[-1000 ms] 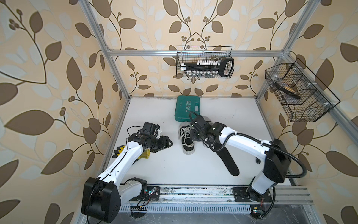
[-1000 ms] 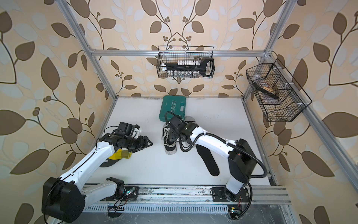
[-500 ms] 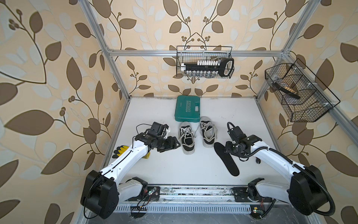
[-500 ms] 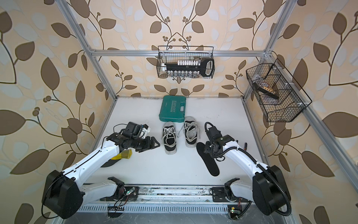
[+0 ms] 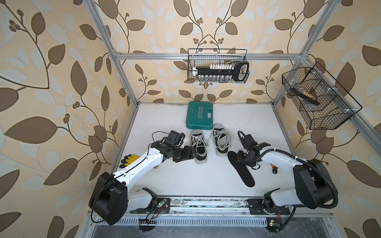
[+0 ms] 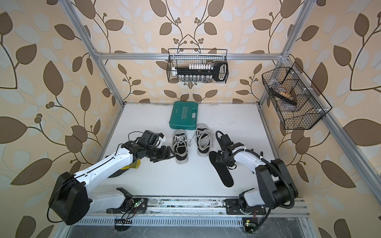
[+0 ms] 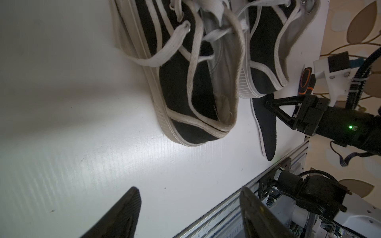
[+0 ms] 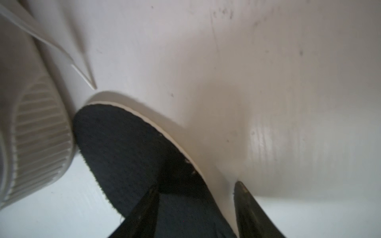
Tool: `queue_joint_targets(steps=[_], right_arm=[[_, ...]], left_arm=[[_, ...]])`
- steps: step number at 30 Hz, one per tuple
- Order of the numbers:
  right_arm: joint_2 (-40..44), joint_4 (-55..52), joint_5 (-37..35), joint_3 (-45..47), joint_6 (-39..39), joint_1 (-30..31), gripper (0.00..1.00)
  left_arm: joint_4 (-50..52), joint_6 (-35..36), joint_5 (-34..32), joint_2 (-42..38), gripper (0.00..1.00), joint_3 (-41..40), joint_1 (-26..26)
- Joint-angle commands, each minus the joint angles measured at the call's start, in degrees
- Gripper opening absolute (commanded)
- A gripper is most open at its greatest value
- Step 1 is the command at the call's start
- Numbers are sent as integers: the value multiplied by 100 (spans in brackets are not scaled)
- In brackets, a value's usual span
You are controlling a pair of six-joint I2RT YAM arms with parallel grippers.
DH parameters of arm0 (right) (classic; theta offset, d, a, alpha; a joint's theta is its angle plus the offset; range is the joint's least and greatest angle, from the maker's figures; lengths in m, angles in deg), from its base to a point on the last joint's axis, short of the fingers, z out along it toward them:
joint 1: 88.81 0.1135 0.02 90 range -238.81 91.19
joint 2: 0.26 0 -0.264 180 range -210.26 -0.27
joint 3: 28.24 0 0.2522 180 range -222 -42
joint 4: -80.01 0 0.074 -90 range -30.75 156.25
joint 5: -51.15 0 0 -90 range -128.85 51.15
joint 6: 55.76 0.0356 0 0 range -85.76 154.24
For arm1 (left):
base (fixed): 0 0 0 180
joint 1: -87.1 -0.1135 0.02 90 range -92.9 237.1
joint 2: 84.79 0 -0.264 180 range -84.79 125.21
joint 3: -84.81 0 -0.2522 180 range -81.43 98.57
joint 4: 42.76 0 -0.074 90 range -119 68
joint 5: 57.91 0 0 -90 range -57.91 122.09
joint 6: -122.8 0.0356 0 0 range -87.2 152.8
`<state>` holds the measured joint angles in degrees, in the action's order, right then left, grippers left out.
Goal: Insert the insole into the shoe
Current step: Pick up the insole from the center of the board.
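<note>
White desk (image 5: 185, 181) holds the insole (image 5: 241, 170) toward its front right corner, long axis slanting from the heel of the shoe (image 5: 221, 142) to the front edge, with the right gripper (image 8: 195, 185) on it, jaws apart astride its rim, and the open, empty left gripper (image 7: 188, 189) well apart.

- Robot lab test cell dressed up to look homey, not a real room.
- Open aluminium frame (image 5: 154, 56) boxes the space in; leaf wallpaper (image 5: 51, 82) sits on flat panels behind it.
- Two white-and-black arms, left arm (image 5: 142, 163) and right arm (image 5: 278, 160), are mounted on a metal rail (image 5: 206, 203) at the front edge, with bare wiring showing.
- Plain white tabletop (image 5: 185, 181) is the work surface.
- Props: back wire basket (image 5: 216, 49) holding a socket set (image 5: 216, 71), side wire basket (image 5: 334, 117), green tool case (image 5: 199, 115), sneakers (image 5: 199, 147), yellow gloves (image 5: 129, 159).
</note>
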<state>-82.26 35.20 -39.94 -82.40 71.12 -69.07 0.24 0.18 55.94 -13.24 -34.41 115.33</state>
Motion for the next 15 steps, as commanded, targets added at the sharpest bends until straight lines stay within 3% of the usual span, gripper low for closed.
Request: queue_joint_targets(steps=[1,7,12,15], right_arm=[[-263,143,-78,26,79,219,55],[-440,-6,-672,-99,454,427,47],[-374,7,-794,-34,623,431,20],[-281,-30,-879,21,762,427,9]], left_arm=[[-133,-111,-60,67,77,277,119],[-189,-178,-134,214,77,330,305],[-217,-288,-232,219,76,298,467],[-242,-332,-293,236,76,316,560]])
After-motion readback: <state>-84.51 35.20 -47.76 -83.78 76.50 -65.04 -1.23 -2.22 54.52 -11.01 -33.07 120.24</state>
